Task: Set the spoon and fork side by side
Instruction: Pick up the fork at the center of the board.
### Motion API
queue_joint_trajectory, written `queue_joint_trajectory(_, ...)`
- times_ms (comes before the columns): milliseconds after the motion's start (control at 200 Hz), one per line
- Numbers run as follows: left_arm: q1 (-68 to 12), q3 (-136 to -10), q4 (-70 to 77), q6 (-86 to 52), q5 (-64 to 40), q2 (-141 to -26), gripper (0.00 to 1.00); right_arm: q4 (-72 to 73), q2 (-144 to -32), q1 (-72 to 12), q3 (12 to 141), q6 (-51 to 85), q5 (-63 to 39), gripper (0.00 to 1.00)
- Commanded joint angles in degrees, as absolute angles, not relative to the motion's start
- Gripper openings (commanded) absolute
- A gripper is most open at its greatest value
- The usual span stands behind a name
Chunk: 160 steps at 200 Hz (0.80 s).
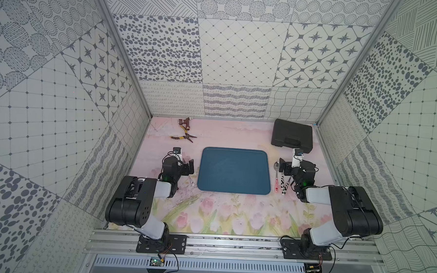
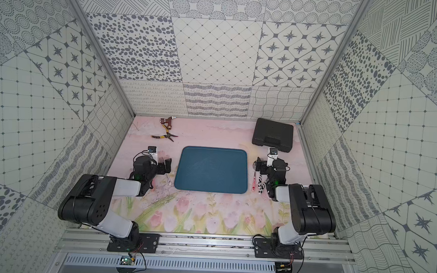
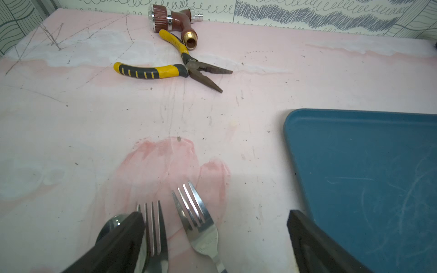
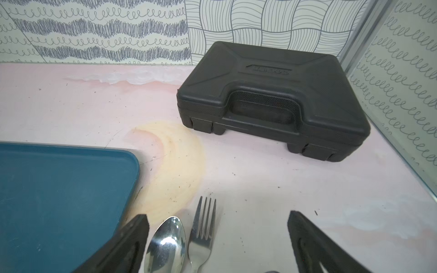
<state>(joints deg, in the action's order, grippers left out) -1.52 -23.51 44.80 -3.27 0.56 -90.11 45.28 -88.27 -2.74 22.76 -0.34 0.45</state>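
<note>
A: Starting at the right pincer (image 4: pixel 217 216): gripping anything?

B: Nothing. Gapes fully, low over the spoon (image 4: pixel 165 243) and fork (image 4: pixel 203 229), both flat on the table (image 4: pixel 260 179), heads toward 12 o'clock, just beside each other, nearly parallel.

A: Same on the left pincer (image 3: pixel 215 215)?

B: Equally wide, equally empty. Straddles a second spoon (image 3: pixel 111 224), half hidden behind one finger, a straight fork (image 3: pixel 153 227) tight against it, and a slanted fork (image 3: pixel 196 219) a little apart, tines angled in toward the straight one.

A: Further out?

B: Blue tray (image 4: pixel 59 189) between the two groups, bare: at 9 o'clock from the right pair, 3 o'clock from the left cluster. Black case (image 4: pixel 272 94) near 12 o'clock of the right pair; pliers (image 3: pixel 146 71) and hose nozzle (image 3: pixel 176 20) toward 12 o'clock of the left.

A: Which step, then?

B: Hard to call. Probably done on the right, or not yet begun. If unfinished, likely on the left: needs a low pinch across one thin handle, without nudging the close neighbours, then a lay-down parallel to its partner.
</note>
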Motion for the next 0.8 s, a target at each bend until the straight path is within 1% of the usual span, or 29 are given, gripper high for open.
queue_joint_trajectory(0, -1.6, -24.0, 47.5, -2.8, -0.3, -90.2, 0.99, 47.5, -88.9, -2.4, 23.8, 0.6, 0.4, 0.97)
queue_joint_trajectory(725, -1.6, -24.1, 47.4, -2.8, -0.3, -90.2, 0.99, 47.4, -88.9, -2.3, 23.8, 0.7, 0.1, 0.97)
queue_joint_trajectory(760, -1.7, -24.2, 47.3, -2.8, -0.4, -90.1, 0.99, 47.4, -88.9, -2.3, 23.7, 0.7, 0.6, 0.97)
queue_joint_trajectory(795, -1.6, -24.5, 47.1, -2.7, 0.2, -90.0, 0.99, 47.2, -88.6, -2.7, 24.0, 1.4, 3.8, 0.97)
